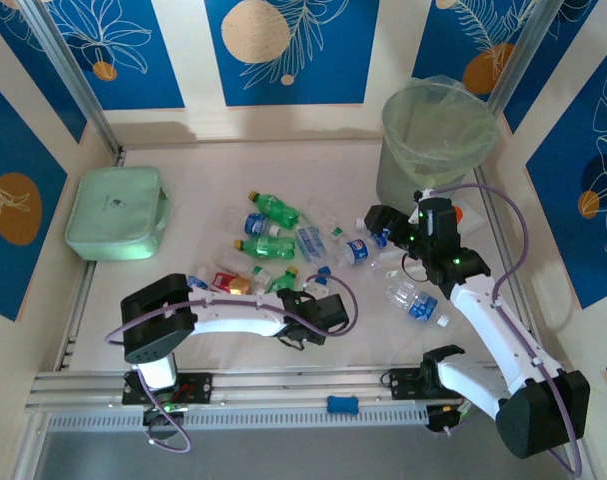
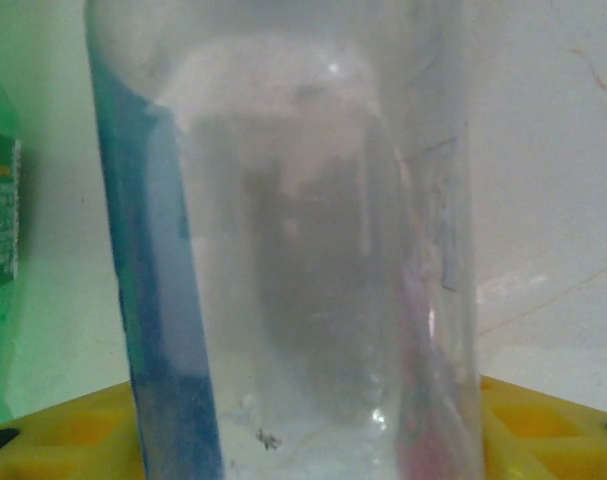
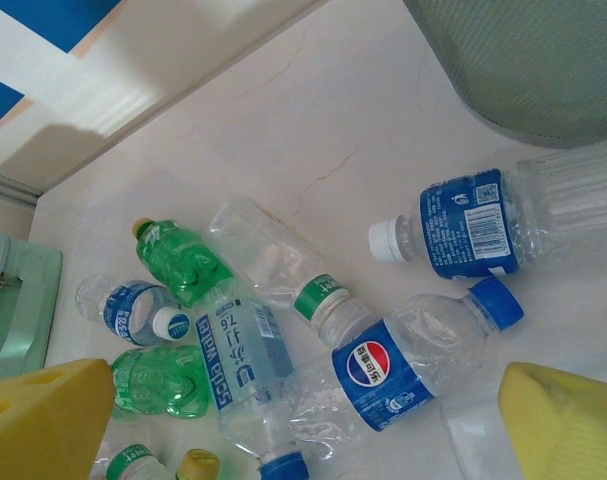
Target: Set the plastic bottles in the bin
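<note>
**A:** So what are the jaws on the left gripper (image 1: 318, 310) doing?

**B:** Honestly, can't tell. A clear bottle (image 2: 303, 250) with a blue label sits right between its yellow pads (image 2: 53, 435), but whether it's squeezed or just framed, no idea.

**A:** And the right gripper (image 3: 303, 420)?

**B:** Jaws spread wide with nothing between them. It hovers over the plastic bottles (image 1: 283, 235) scattered mid-tabletop, green and clear mixed together. A lone bottle (image 1: 413, 300) lies apart, toward the right edge.

**A:** The bin (image 1: 435, 140)?

**B:** Upright in the far right corner, just beyond the right gripper. There's a mint-green box (image 1: 118, 212) by the left edge.
</note>
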Robot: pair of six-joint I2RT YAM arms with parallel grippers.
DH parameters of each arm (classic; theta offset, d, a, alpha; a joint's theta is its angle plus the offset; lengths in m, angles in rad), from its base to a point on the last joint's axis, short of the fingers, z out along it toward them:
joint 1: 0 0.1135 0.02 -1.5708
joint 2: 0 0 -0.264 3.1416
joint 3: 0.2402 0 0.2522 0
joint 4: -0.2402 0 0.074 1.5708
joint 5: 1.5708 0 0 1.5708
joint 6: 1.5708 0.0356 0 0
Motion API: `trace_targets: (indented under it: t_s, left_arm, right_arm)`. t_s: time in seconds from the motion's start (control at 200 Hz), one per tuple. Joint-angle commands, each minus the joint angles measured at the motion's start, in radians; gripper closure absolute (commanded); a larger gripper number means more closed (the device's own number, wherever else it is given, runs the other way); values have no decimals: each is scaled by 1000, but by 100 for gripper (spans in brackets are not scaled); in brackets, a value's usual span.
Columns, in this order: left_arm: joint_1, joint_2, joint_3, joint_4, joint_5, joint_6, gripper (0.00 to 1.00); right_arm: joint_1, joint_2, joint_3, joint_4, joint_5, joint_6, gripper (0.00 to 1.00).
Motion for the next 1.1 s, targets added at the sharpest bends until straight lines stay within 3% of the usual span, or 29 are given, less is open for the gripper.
trace_targets:
  t_s: [0.0, 0.295, 0.495, 0.79, 0.965, 1.095]
  left_arm:
    - [6, -98, -14, 59, -3, 34, 44]
    - [77, -357, -115, 363, -15, 187, 48]
    - [147, -431, -195, 647, 1, 339, 48]
    - [209, -373, -183, 791, 116, 401, 49]
    - [210, -331, -163, 826, 168, 396, 49]
    - [211, -324, -173, 837, 173, 374, 50]
  right_arm:
    - [-4, 14, 17, 13, -97, -10, 1]
    - [6, 2, 48, 11, -360, 17, 1]
    - [59, -23, 40, 86, -473, 106, 1]
    - [159, -22, 9, 172, -456, 162, 5]
    - [173, -3, -21, 224, -452, 157, 12]
    - [173, 8, -24, 211, -434, 118, 24]
